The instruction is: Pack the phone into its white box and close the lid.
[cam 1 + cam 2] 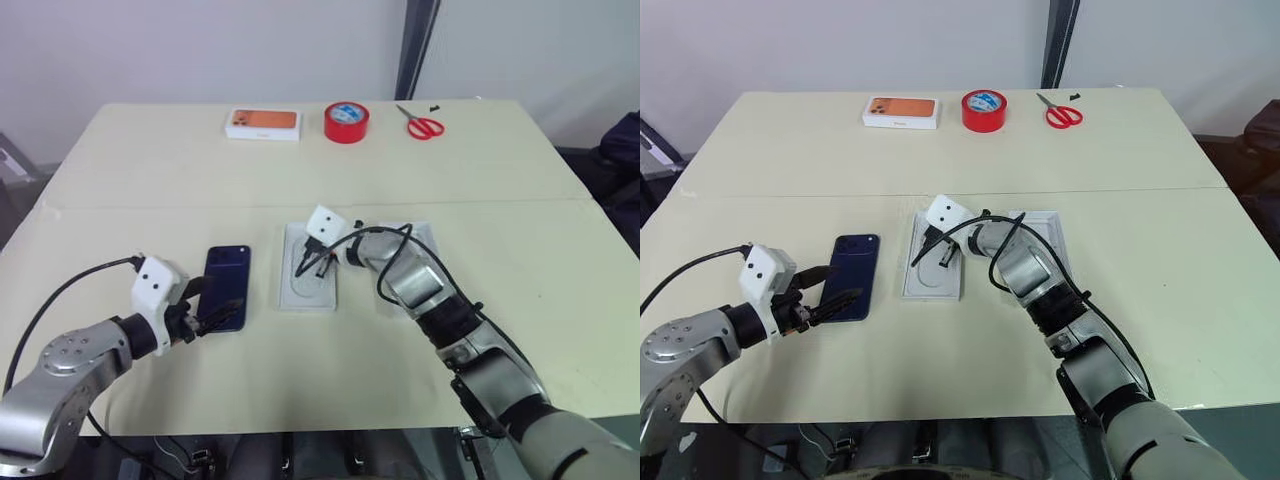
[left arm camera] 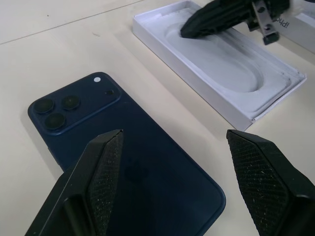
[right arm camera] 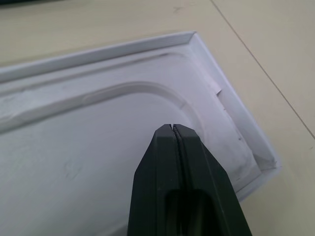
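The dark blue phone (image 1: 228, 285) lies back up on the table, its camera bump (image 2: 69, 105) at the far end. My left gripper (image 1: 215, 305) is open, with its fingertips over the phone's near end, one to each side and nothing held. Just right of the phone sits the white box (image 1: 318, 292), a shallow tray with a rounded recess. My right gripper (image 1: 303, 272) is shut and empty, and its tip (image 3: 172, 127) points down into that recess. The lid (image 1: 422, 237) lies open side up to the right of the tray, partly hidden by my right arm.
At the table's far edge stand a white box with an orange top (image 1: 263, 123), a red tape roll (image 1: 346, 121) and red-handled scissors (image 1: 423, 125). A seam (image 1: 150, 206) crosses the tabletop behind the phone and tray.
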Motion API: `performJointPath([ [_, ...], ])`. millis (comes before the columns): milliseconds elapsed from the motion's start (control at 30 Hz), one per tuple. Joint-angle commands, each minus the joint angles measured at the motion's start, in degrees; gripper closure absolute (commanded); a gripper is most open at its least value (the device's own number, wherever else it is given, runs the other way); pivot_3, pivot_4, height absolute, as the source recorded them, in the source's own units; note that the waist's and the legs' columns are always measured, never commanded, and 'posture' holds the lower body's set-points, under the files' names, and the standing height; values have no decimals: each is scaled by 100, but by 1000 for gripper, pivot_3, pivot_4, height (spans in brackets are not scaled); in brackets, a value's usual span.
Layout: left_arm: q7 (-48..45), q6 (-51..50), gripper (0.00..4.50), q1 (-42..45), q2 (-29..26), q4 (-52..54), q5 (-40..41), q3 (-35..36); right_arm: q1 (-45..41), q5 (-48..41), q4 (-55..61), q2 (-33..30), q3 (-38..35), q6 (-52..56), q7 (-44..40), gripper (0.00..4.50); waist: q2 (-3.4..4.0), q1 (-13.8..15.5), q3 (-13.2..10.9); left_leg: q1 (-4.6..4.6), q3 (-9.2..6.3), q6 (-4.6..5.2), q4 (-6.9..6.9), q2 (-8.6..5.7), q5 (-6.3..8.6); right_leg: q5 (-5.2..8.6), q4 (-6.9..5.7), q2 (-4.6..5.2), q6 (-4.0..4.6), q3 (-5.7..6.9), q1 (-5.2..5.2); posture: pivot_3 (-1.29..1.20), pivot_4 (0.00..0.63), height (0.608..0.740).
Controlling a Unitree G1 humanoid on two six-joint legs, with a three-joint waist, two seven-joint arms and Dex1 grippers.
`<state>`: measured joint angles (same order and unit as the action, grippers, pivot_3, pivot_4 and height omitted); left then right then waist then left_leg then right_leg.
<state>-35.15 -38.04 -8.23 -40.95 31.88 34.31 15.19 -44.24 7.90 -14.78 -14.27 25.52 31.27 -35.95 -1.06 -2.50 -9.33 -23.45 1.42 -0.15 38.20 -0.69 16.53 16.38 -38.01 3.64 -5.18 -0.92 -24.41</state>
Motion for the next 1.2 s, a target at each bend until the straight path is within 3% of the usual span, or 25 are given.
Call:
performJointPath([
  [33,24,106,958,22,39,117,13,168,62,-6,499,-69,-56,-107,-150,4467,0,-1,0,0,0,0,0,0,0,0,0,0,0,0,0,0,150,725],
  [267,191,-179,958,97,76,21,143,332,543,-633,2063,-656,-159,179,-1207,4467,-1,6,1,0,-1,2,0,0,1,0,0,-1,-1,1,0,0,150,725],
  [367,551,-661,958,324,164,-206,297,485,686,-625,2335,-754,-46,272,-1267,4467,-1,10,1,6,-1,2,1,0,1,0,0,0,-1,1,8,0,150,725],
  [433,1089,-1364,958,682,339,-572,597,773,631,-616,2344,-609,-37,416,-1152,4467,-1,2,1,8,-2,3,1,0,0,-1,-6,-1,0,1,7,0,150,725],
  [567,1662,-2302,60,1169,484,-913,937,1178,348,-529,2264,-116,84,771,-835,4500,-2,-10,1,7,-2,3,3,5,-1,-1,-12,-10,-1,1,0,0,150,725],
  [733,2244,-3761,60,1876,680,-1348,1410,1480,-30,-266,2077,459,545,1202,-526,4500,-8,11,4,3,-3,-1,5,4,-4,-2,-13,-11,-2,5,-2,0,150,725],
  [1000,2398,-5287,60,2494,1058,-1565,1605,1555,-449,78,1448,744,1295,1561,-473,4500,-16,16,9,4,-5,-35,8,-1,-23,-2,-15,-9,-2,5,0,0,150,725],
  [1200,2608,-5446,60,2422,1360,-1667,2135,1437,-724,404,873,849,1874,1373,-595,4500,-13,16,13,8,-5,-42,6,-1,-27,-2,-17,-9,-2,4,1,0,150,725],
])
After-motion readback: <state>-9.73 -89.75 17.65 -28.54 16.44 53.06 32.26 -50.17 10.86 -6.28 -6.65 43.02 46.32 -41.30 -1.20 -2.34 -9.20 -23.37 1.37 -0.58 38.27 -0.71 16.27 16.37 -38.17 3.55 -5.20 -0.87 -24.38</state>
